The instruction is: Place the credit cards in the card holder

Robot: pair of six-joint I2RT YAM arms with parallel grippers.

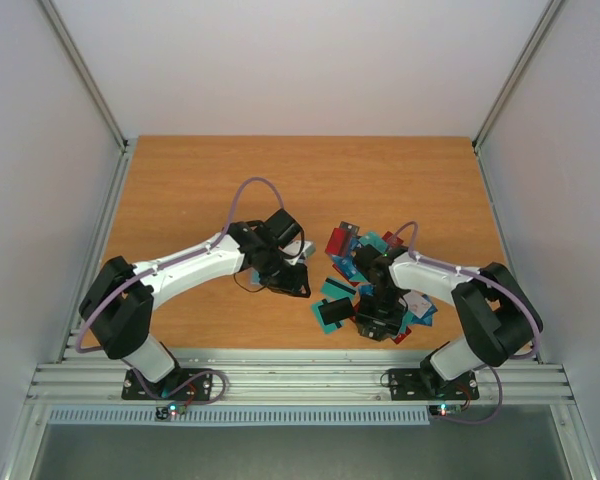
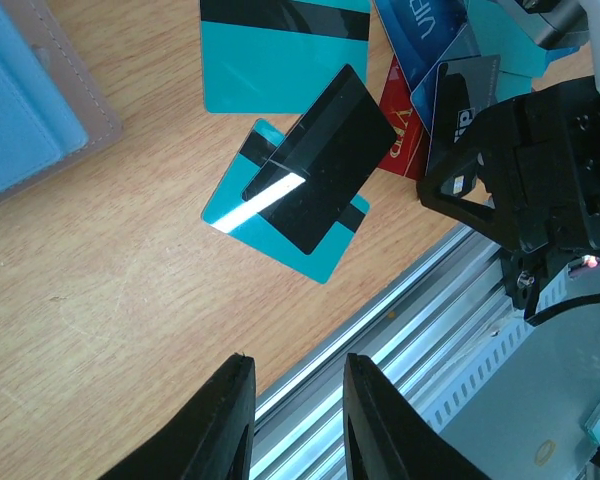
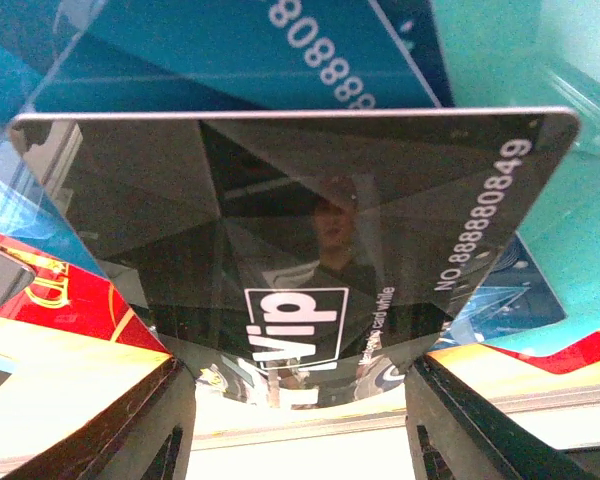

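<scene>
At 5 o'clock on table [image 1: 180, 200], right gripper [image 3: 295, 400] straddles black card [image 3: 300, 220] atop credit cards [image 1: 332, 315]; clamped or not, cannot tell. Left gripper [image 2: 295, 400] apart, empty; card holder [image 2: 30, 110] at its 10 o'clock.

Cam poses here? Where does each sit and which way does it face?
Top external: above and behind the robot, looking down on the table; both arms show whole.
Left wrist: on the left arm, facing the table's near edge; left hand fingers show.
Right wrist: close over the black VIP card; right hand fingers flank it.
Shared: left wrist also sees that card and the right hand.
</scene>
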